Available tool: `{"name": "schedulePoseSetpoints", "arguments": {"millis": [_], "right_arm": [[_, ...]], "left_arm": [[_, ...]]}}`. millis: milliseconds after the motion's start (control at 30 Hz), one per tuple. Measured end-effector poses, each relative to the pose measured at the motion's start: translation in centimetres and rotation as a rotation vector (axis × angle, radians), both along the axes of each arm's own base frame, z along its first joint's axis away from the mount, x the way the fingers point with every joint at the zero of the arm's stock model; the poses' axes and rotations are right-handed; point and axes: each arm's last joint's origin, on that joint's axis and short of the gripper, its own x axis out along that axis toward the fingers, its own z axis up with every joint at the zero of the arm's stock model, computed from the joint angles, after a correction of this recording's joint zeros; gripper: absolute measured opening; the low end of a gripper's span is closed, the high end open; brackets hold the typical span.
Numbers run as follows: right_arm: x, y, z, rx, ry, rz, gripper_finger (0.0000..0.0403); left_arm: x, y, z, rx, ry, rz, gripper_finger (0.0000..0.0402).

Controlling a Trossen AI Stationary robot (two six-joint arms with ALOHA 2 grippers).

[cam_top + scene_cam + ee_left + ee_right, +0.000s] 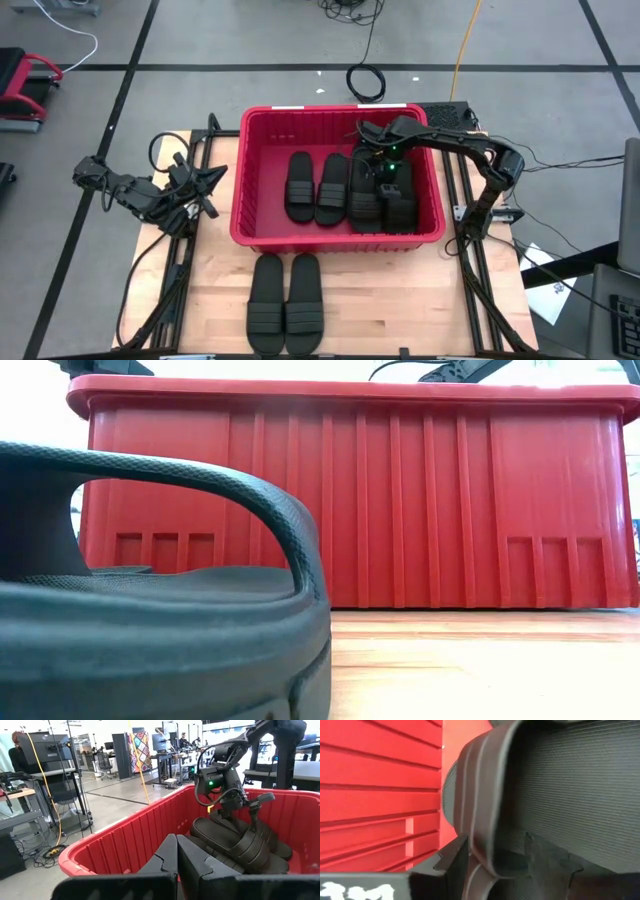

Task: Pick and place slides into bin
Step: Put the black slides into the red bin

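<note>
Right gripper (385, 172) parted around slide strap (252, 847)

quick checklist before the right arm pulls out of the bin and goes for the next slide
1. Right gripper jaws let go of the slide just placed: cannot tell; the jaws look spread in the left wrist view, but the right wrist view shows a strap right at the fingers.
2. Placed slides inside the bin: ok, side by side in a row.
3. First pair in the bin lying flat: ok.
4. Next slides on the table reachable: ok, two side by side in front of the bin, nothing on them.
5. Left gripper out of the way: ok, jaws shut, parked left of the bin.
</note>
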Motion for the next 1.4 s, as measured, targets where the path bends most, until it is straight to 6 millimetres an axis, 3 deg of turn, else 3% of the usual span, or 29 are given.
{"name": "schedulePoseSetpoints", "arguments": {"millis": [233,333,433,533,700,800,933,1067,1267,1400], "right_arm": [[-0.8,-1.1,1.1,-0.043,-0.059,-0.048,0.0181],[-1.4,-2.0,3.0,-0.103,-0.081,-0.114,0.0181],[-2.0,-2.6,6.2,-0.18,-0.19,-0.177,0.0176],[-2.8,-2.7,10.4,-0.285,-0.405,-0.262,0.0152],[-4.8,-1.2,17.7,-0.36,-0.922,-0.389,0.0066],[-5.9,0.6,19.7,-0.352,-1.112,-0.401,0.0012],[-6.8,3.1,18.4,-0.271,-1.125,-0.386,0.001],[-7.7,5.5,14.8,-0.188,-1.172,-0.379,0.0002],[-9.9,7.7,9.4,-0.069,-1.42,-0.565,0.0],[-11.4,8.8,6.9,-0.054,-1.43,-0.665,0.0]], "left_arm": [[0.0,0.0,0.0,0.001,0.001,0.0,0.0001],[0.0,0.0,0.0,-0.003,-0.002,0.0,0.0001],[0.0,0.0,0.0,-0.002,-0.002,0.0,0.0001],[0.0,0.0,0.0,-0.003,-0.002,0.0,0.0001],[0.0,0.0,0.0,-0.004,-0.003,0.001,0.0001],[0.0,0.0,0.0,-0.004,-0.003,0.001,0.0001],[0.0,0.0,0.0,-0.027,-0.019,0.002,0.0001],[0.0,0.0,0.0,-0.049,-0.033,0.003,0.0001],[0.0,0.0,0.0,-0.044,-0.03,0.003,0.0001],[0.0,0.0,0.0,-0.024,-0.017,0.002,0.0001]]}}
